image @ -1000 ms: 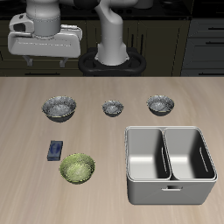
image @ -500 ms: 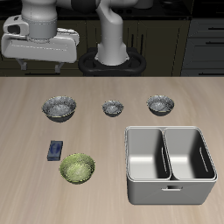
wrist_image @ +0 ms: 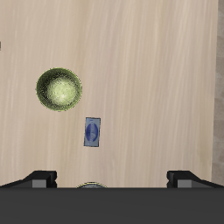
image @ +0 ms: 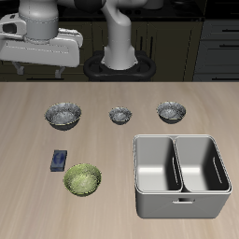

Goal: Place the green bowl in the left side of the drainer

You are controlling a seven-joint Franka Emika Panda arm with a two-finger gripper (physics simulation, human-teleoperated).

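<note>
Fingers (wrist_image: 41, 176) spread wide, nothing between them, high above the table (image: 28, 140). Below and well ahead of them: small blue card (wrist_image: 92, 132), then the green bowl (wrist_image: 59, 90) beyond it on bare table. Drainer (image: 181, 175) well apart from them, its compartments holding nothing.

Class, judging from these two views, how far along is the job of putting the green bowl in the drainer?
Nothing is done: the green bowl sits on the table beside the small blue object. The gripper is open, high above, holding nothing. Grasping, carrying and placing in the empty drainer remain.
</note>
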